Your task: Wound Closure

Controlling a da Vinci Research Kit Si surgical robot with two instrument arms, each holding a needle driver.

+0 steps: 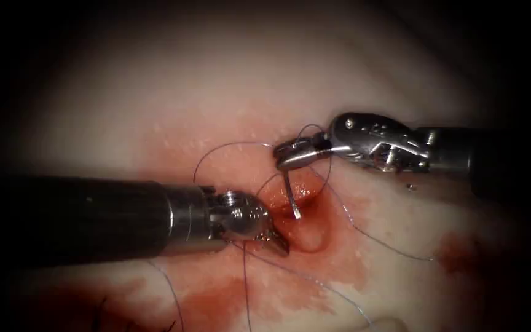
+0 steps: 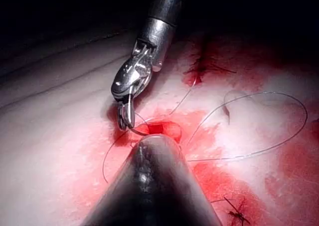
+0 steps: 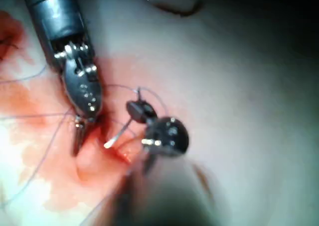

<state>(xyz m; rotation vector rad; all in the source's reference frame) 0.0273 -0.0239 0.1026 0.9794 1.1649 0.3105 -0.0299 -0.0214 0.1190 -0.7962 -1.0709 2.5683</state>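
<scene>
My right tool [image 1: 291,155] reaches in from the right, jaws shut on the curved needle [image 1: 291,195] near its rear end. The needle hangs down over the cut [image 1: 299,212] with its bright tip free, just above the red opening and not in the tissue. Thread [image 1: 228,145] loops away from the jaws and trails across the tissue on both sides. My left tool [image 1: 276,244] lies on the left side of the cut, jaws shut, tips pressed against the left lip. In the right wrist view the needle [image 3: 118,133] points toward the left tool [image 3: 78,139].
Red fluid [image 1: 228,298] stains the tissue around and below the cut. Dark cut thread ends [image 1: 102,313] stick up at the lower left. In the left wrist view, the right tool [image 2: 125,117] stands over the cut, a long thread loop [image 2: 279,136] lies beyond, and earlier stitches [image 2: 234,213] show.
</scene>
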